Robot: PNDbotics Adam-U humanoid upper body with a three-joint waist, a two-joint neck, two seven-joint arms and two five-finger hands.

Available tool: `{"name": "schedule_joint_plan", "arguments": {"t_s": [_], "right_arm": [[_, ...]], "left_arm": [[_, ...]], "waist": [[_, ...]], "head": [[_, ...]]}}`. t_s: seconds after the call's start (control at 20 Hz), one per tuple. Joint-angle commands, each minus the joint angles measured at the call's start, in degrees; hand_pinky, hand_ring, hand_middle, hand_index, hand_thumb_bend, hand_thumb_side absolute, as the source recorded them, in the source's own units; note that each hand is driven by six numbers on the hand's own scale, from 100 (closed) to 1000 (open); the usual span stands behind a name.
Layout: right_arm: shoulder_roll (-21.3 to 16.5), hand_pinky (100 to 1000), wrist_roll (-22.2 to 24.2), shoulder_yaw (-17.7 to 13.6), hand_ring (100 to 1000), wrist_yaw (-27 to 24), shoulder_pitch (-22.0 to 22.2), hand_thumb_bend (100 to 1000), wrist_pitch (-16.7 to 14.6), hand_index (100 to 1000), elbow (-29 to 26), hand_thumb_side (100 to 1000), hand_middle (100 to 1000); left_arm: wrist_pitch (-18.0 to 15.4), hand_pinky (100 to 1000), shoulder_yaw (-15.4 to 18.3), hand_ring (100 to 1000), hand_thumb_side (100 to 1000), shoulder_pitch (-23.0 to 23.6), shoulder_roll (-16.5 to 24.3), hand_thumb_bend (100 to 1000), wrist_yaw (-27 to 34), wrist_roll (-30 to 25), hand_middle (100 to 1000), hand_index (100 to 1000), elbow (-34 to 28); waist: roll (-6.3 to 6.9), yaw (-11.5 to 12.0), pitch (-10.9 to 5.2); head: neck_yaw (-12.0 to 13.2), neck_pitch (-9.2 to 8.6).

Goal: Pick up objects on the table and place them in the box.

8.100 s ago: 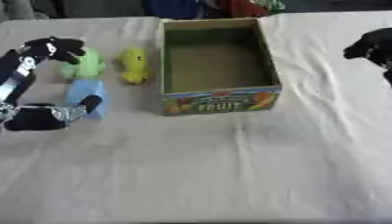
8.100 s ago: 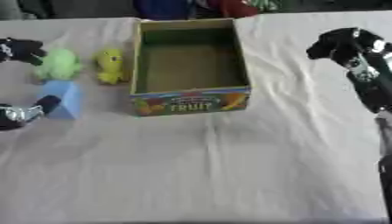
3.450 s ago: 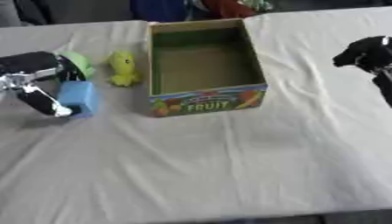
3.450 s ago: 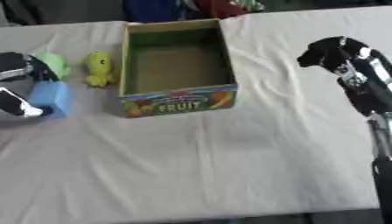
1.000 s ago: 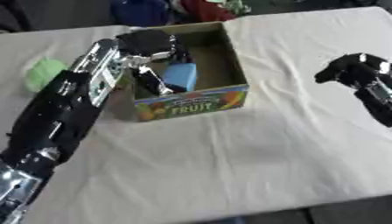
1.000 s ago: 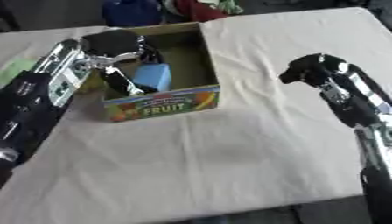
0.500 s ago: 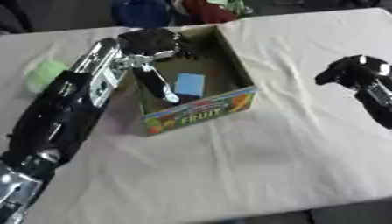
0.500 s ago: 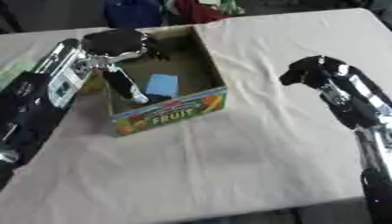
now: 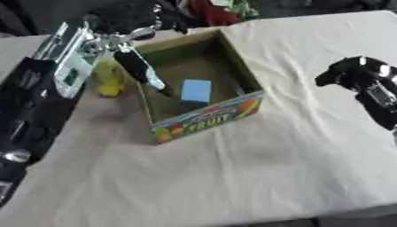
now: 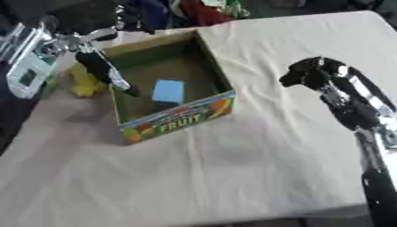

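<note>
The cardboard fruit box (image 9: 206,120) stands askew on the cream cloth, left of the middle. A light blue block (image 9: 195,90) lies flat on its floor. My left hand (image 9: 128,18) hovers over the box's far left corner, open, with one dark finger (image 9: 142,68) reaching down inside the left wall, apart from the block. A yellow toy (image 9: 108,79) lies just outside the box's left wall, partly behind my left arm. My right hand (image 10: 309,72) hangs over the cloth to the right of the box, fingers curled on nothing.
My left forearm (image 9: 46,84) covers the table's left side. Red and dark blue things (image 9: 209,11) lie beyond the table's far edge. The cloth (image 9: 256,173) runs bare in front of the box to the near edge at the bottom right.
The blue block has left my left hand and now lies on the box floor. The hand has drawn back toward the far left corner. The box sits more askew. My right hand has barely moved.
</note>
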Motion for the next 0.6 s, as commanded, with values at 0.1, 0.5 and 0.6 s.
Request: {"name": "schedule_joint_plan", "arguments": {"t_s": [0.1, 0.5, 0.6], "right_arm": [[-1.8, 732, -0.5, -0.8, 712, 0.3, -0.4, 100, 0.0, 745, -0.4, 653, 620], [-2.1, 732, -0.7, -1.1, 713, 0.6, -0.2, 100, 0.0, 745, -0.4, 654, 620], [-2.1, 732, -0.8, -1.2, 713, 0.6, -0.3, 100, -0.1, 745, -0.4, 651, 620]], "left_arm": [[2.1, 767, 2.4, 703, 478, 0.7, 6.6, 785, 2.0, -0.1, 688, 843, -2.4], [4.9, 759, 6.2, 696, 388, 6.5, 14.5, 675, 3.1, -0.6, 676, 838, 0.0], [5.5, 758, 7.4, 694, 330, 7.9, 15.8, 669, 3.0, -1.1, 673, 836, 2.1]], "waist": [[-0.01, 0.5, -0.82], [0.21, 1.2, -0.64], [0.21, 1.3, -0.60]], "head": [[-0.6, -0.65], [-1.3, -0.94], [-1.3, -1.07]]}}
